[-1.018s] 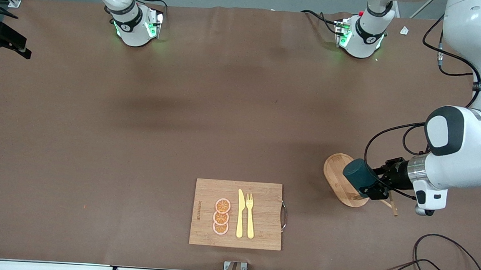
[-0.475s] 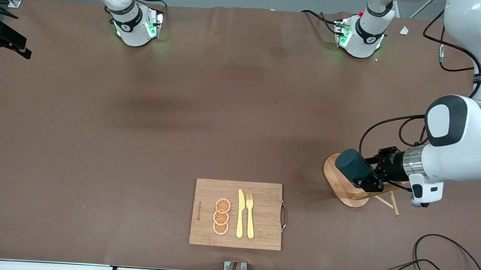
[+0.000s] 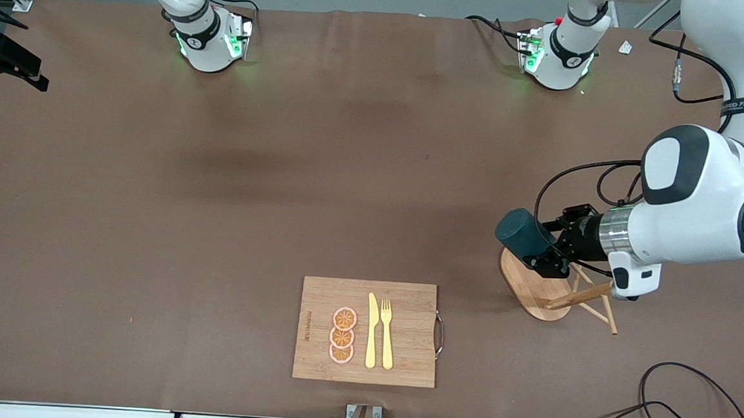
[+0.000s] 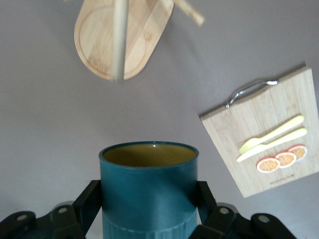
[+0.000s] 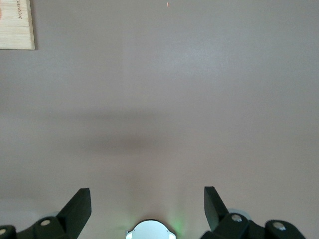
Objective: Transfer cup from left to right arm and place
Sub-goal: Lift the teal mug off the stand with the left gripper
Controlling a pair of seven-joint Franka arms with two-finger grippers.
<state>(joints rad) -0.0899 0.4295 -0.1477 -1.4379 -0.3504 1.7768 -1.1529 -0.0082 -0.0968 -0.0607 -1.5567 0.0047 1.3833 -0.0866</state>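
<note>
Brown table [image 3: 218,193], left gripper [image 3: 541,248] clamping cup [image 3: 518,233] (airborne), right gripper [image 5: 147,209] spread

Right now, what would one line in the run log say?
left hand: shut on teal cup, in the air over wooden mug stand | right hand: open, empty, waiting | handover: not yet done

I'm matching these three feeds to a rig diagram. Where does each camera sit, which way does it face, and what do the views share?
Front view: high across the table, facing the robots; both bases along its top, the left arm holding the cup over the wooden stand.
Left wrist view: on the left wrist, looking down past the left tool, shut on the cup.
Right wrist view: on the right wrist, looking down at bare table between the open fingers of the waiting right tool.
Shared: cup, stand and cutting board show in front and left wrist views.
</note>
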